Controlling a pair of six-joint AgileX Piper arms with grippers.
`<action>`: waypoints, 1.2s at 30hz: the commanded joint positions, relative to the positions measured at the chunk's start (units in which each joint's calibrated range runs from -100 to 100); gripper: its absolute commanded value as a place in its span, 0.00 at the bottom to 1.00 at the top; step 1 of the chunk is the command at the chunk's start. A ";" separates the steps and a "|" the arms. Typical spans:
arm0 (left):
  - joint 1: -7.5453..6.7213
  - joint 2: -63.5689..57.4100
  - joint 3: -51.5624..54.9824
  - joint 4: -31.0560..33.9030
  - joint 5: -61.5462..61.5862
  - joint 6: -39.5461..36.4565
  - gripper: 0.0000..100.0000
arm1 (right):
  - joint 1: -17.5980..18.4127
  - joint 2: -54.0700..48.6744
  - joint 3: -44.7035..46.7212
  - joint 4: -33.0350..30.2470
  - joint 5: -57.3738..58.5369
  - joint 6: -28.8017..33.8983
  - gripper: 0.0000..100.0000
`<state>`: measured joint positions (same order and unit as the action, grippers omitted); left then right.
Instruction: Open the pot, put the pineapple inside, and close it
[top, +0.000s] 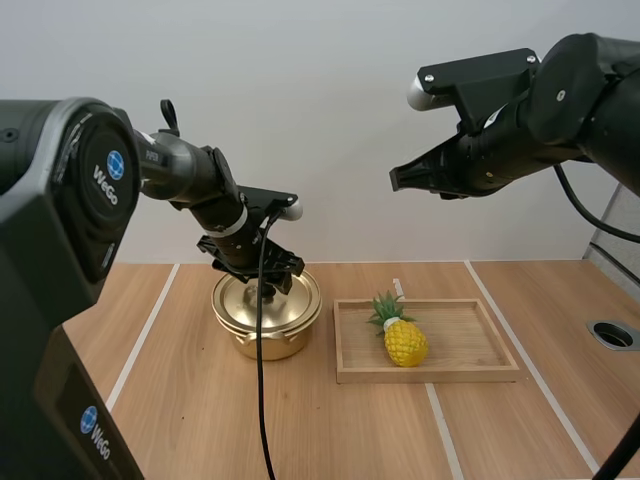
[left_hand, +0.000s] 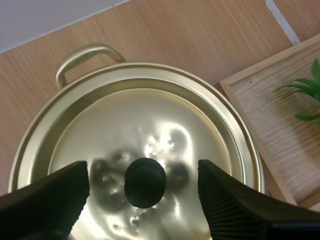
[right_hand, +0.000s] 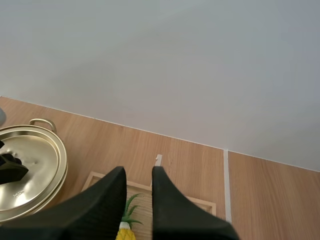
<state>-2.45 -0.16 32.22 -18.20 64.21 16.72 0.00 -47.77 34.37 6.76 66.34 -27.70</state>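
**Left wrist view: left gripper (left_hand: 144, 186) open around the knob (left_hand: 145, 182), pot (top: 268, 338) not yet opened**

The left gripper's two fingers stand wide apart, one on each side of the black knob at the middle of the gold lid (left_hand: 150, 120). Neither ribbed face touches the knob. The high view shows this arm reaching down over the pot, which stands on the bench (top: 190, 420) just beside the wooden tray (top: 470, 372). The lid sits flat inside the pot's rim, so the first step, opening, is not yet done.

The pineapple (top: 403, 340) lies on the tray, toward the end nearest the pot, with its green crown pointing to the back. Nothing touches it. The right gripper (top: 398, 178) hangs high above the bench, well apart from the tray. In the right wrist view its fingers show a narrow gap and hold nothing. They look only slightly parted, though the angle makes the width hard to judge.

By my reading the task is at its very start. What is left:

- close on the knob
- lift the lid clear
- carry the pineapple from the tray into the pot
- set the lid back

The next move calls for a square pinch on the knob — it is small and rounded, so an off-centre grip could let it slip or tip the lid.
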 joint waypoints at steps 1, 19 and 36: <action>-0.18 0.11 0.30 -1.17 -1.19 0.23 1.00 | -0.19 -0.43 -0.39 0.20 -0.30 -0.31 0.32; -0.18 0.24 0.30 -1.19 1.74 0.11 0.78 | -0.19 -0.43 -0.39 0.20 -0.30 -0.31 0.32; -0.18 -2.37 -0.01 -1.19 -2.24 -1.28 0.00 | -0.19 -0.43 -0.39 0.21 -0.30 -0.31 0.32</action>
<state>-2.45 -0.41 32.22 -18.50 65.34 16.09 0.00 -47.77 34.37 6.76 66.34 -27.70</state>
